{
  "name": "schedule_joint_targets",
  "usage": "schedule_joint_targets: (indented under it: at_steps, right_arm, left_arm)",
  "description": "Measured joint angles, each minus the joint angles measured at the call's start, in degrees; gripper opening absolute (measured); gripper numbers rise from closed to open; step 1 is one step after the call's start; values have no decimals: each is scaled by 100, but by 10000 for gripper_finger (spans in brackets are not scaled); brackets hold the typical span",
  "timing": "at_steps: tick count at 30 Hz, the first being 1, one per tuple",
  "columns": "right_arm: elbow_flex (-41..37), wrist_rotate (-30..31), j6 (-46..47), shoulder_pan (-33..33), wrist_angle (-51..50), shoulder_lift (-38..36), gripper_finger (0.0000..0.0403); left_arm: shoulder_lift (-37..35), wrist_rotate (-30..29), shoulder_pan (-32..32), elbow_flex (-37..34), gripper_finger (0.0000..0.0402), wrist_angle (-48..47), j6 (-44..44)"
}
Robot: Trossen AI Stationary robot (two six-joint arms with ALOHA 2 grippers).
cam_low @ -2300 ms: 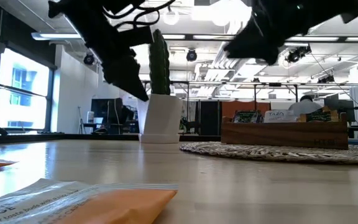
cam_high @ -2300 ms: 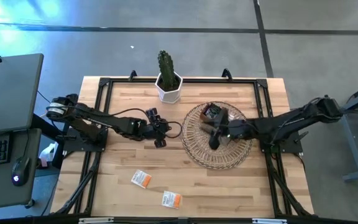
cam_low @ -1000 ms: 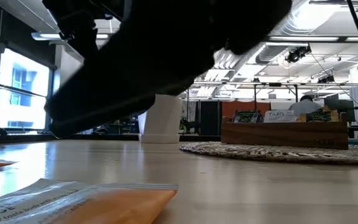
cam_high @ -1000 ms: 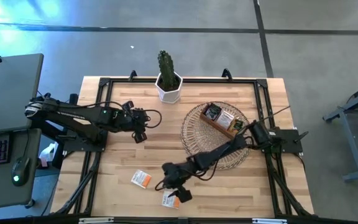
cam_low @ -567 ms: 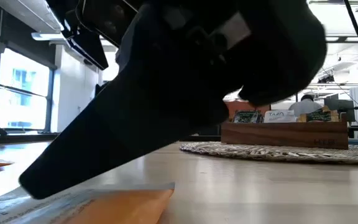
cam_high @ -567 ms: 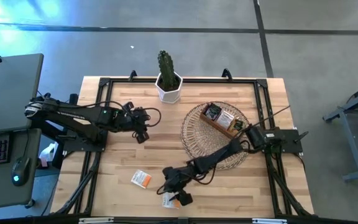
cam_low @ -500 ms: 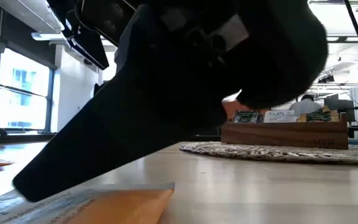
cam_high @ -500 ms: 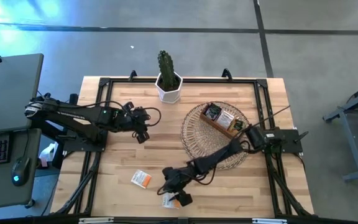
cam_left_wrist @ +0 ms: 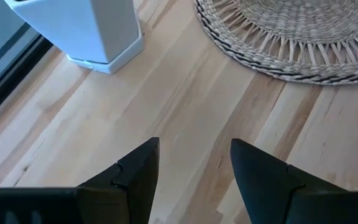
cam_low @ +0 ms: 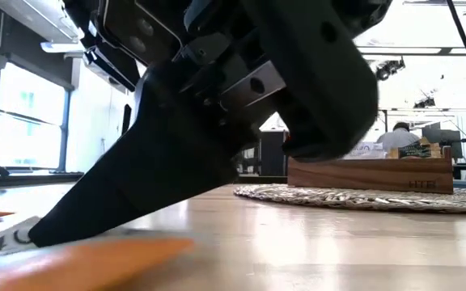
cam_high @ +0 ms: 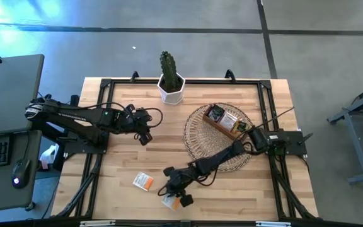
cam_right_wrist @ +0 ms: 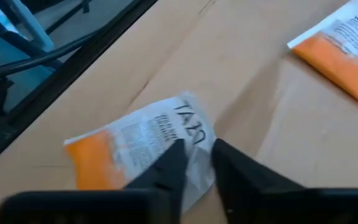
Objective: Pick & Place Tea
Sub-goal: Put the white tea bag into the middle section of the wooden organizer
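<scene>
- We are closing the right claw (cam_right_wrist: 194,163) down on the white end of a white-and-orange tea sachet (cam_right_wrist: 135,144); its fingers are standing narrow with the sachet's edge between the tips, though we cannot say that the grip is firm.
- That sachet (cam_high: 172,200) is lying flat on the bench (cam_high: 125,157), directly under the claw (cam_high: 171,191) at the near edge, so we are judging that the tips need to scrape low and catch the paper's rim, not press on its face.
- We are advising a slow squeeze, then a short lift to check that the sachet comes up with the fingers.
- A second sachet (cam_high: 144,181) is lying just beside the claw, towards the left arm; we are keeping the fingers off it.
- Farther from the claw, back along its own arm, the round wicker tray (cam_high: 197,142) is carrying the wooden box (cam_high: 225,123) that already holds tea, likely the place to carry this one.
- Well apart, the left claw (cam_high: 145,129) is hovering over bare bench near the cactus pot (cam_high: 171,88), fingers (cam_left_wrist: 135,168) about half open and holding nothing.
</scene>
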Motion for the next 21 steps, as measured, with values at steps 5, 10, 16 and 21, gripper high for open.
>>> schedule_joint_targets:
  at_steps: [5, 10, 16, 21]
  right_arm:
    - [-38, -41, 181, -119, -222, -300, 8]
    - [-72, 859, 148, -171, -1261, -944, 16]
    - [-41, 4258, 581, 9, -3410, -2136, 9]
    - [-37, 6966, 3107, 305, -6407, -3016, 5]
  left_arm:
    - [0, -4, -1, 0, 195, 0, -114]
    - [0, -12, -1, 0, 195, -3, -267]
    - [0, -15, -2, -2, 195, -7, -286]
    - [0, -19, 0, -2, 195, 0, -291]
